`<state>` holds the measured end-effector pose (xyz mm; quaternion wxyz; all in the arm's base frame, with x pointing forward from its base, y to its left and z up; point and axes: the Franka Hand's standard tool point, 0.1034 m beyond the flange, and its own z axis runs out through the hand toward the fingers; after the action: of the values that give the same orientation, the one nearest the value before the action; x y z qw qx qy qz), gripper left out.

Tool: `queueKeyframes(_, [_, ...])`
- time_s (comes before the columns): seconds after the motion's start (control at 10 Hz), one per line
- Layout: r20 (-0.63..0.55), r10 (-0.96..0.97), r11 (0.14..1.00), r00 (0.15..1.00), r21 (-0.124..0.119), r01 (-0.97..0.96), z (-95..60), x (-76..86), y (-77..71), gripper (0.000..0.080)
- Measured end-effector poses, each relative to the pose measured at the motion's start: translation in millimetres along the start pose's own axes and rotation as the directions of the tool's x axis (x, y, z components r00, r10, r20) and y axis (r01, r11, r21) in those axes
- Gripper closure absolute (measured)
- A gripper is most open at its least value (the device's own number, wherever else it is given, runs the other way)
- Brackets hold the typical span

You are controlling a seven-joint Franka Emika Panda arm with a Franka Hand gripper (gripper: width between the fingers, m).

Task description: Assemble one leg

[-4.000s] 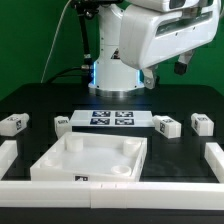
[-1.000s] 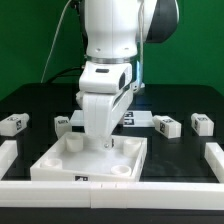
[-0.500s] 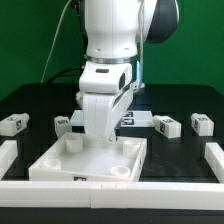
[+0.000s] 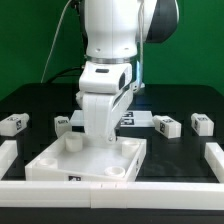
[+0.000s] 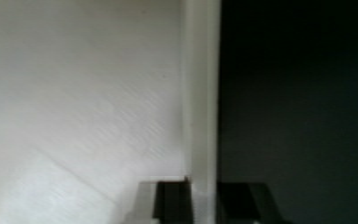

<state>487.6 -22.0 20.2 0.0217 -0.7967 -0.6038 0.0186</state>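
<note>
The white tray-like tabletop lies at the front middle of the black table. My gripper is down at its far wall, mostly hidden by the arm. In the wrist view the gripper straddles the tabletop's thin upright wall, with one dark finger inside and the other outside, both tight against it. Several stubby white legs with tags lie apart in a row behind: two on the exterior view's left and two on its right.
The marker board lies behind the arm, partly hidden. White rails border the work area at the front, on the exterior view's left and on its right. The robot base stands at the back.
The arm swung from the back right down to the tabletop's far wall. In the last second the gripper closed on the wall, and the tabletop's front edge shifted slightly.
</note>
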Motion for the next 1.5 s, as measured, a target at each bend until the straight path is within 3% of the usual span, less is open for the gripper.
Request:
queueKeyframes(0.3, [0.0, -0.038, 0.999, 0.999, 0.0, 0.038, -0.1, 2.4, -0.5, 0.0741])
queueKeyframes(0.5, [-0.008, -0.115, 0.993, 0.993, -0.006, 0.115, 0.3, 12.6, -2.4, 0.0741])
queueKeyframes(0.7, [0.004, -0.246, 0.968, 0.969, -0.054, 0.246, -2.6, 27.1, 3.4, 0.0741])
queueKeyframes(1.1, [0.005, -0.239, 0.97, 0.971, -0.046, 0.239, -0.2, 25.1, 2.0, 0.0741])
queueKeyframes(1.2, [0.006, -0.251, 0.967, 0.968, -0.048, 0.251, -0.2, 30.2, 1.3, 0.0741])
queueKeyframes(1.5, [-0.002, -0.255, 0.966, 0.967, -0.049, 0.255, 0.3, 65.1, -9.1, 0.0741])
